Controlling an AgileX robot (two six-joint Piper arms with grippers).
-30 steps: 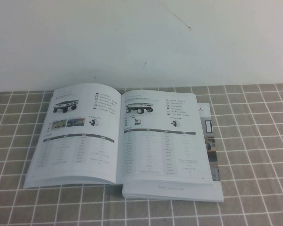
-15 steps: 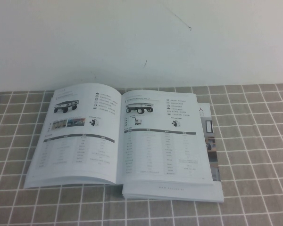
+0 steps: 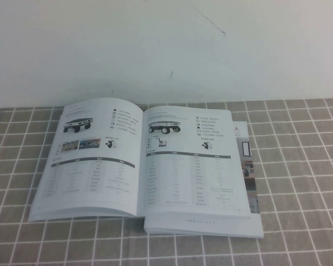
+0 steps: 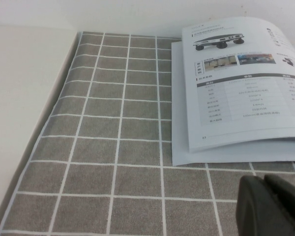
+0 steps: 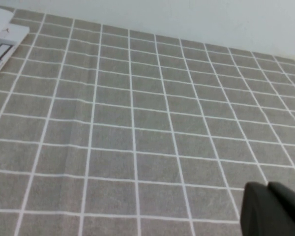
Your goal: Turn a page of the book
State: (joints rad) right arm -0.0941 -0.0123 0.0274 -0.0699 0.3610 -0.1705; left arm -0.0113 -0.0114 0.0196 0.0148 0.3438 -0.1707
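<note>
The book (image 3: 144, 160) lies open and flat on the grey checked cloth, its two facing leaves printed with wheeled robots and tables. The page is in view. Neither gripper appears in the high view. In the left wrist view my left gripper (image 4: 265, 180) hovers shut and empty over the cloth, a little short of the book's (image 4: 241, 93) near left corner. My right gripper (image 5: 268, 186) is also shut and empty, above bare cloth well off to the right of the book, of which only a corner (image 5: 2, 34) shows.
The grey cloth with white grid lines (image 3: 299, 166) covers the table up to a white wall (image 3: 166, 44) at the back. A bare white strip of table (image 4: 24, 98) runs along the cloth's left edge.
</note>
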